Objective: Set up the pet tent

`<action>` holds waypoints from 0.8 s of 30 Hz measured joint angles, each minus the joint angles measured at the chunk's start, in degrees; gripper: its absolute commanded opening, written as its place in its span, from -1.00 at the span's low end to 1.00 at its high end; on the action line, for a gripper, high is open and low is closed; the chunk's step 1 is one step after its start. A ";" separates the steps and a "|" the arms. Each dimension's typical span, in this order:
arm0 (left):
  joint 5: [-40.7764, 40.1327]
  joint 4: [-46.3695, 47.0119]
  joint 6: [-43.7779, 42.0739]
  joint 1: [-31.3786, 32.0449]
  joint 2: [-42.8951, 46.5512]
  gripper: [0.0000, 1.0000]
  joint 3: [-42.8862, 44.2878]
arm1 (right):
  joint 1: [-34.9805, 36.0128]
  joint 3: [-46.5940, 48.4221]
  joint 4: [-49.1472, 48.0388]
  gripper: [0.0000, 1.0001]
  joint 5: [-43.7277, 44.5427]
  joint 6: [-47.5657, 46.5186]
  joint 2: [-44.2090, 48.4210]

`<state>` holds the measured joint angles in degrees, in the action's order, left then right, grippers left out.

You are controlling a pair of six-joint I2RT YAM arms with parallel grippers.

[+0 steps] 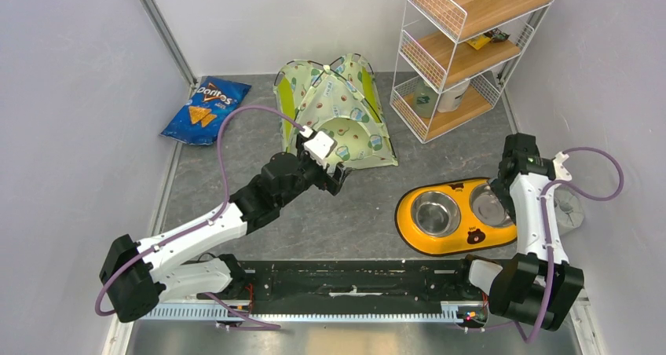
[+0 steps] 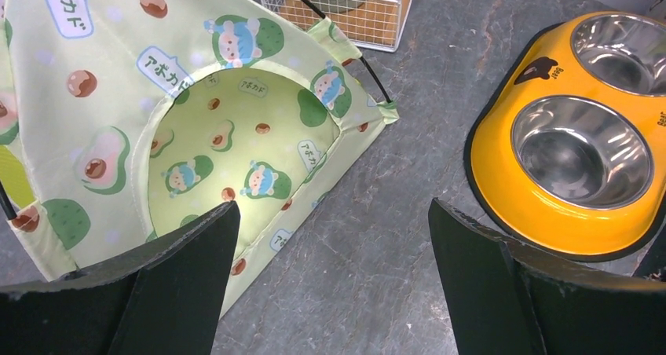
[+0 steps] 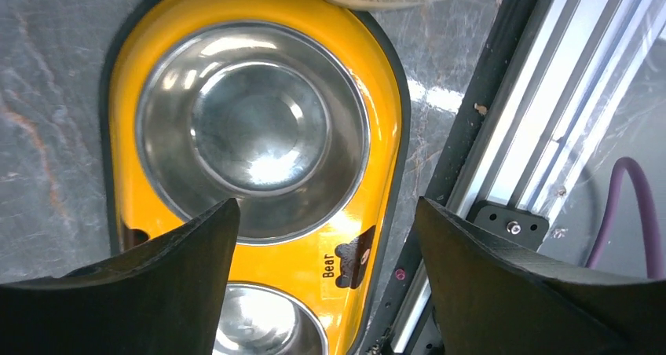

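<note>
Upper centre of the top view, the pet tent stands on the table, its print reading "アボカド". Blue Doritos bag upper left. Yellow feeder marked "Bear" lies lower right. Left end effector and right end effector are both spread wide, holding nothing.

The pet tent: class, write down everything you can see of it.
The tent stands at the back of the grey table, between a chip bag and a wire shelf. It is a peaked shell of pale-green fabric printed with avocados, held up by thin black poles meeting at the top. Its round doorway faces the arms, showing printed cloth inside. Lime-green panels show on its left side. The open left gripper hovers before the doorway, holding nothing; contact cannot be judged.
</note>
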<state>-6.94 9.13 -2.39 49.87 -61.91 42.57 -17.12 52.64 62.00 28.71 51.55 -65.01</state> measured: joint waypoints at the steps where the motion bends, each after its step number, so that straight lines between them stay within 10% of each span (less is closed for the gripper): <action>1: -0.02 -0.09 0.55 -0.13 0.00 0.92 0.00 | 0.00 0.85 0.35 0.83 0.13 -0.50 0.00; 24: -13.62 -45.38 15.37 -8.50 4.66 0.99 15.54 | 8.20 14.45 -3.48 0.94 -18.34 -13.73 -0.37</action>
<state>-20.56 -36.25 12.97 41.36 -57.25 58.11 -8.93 67.09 58.52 10.37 37.82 -65.39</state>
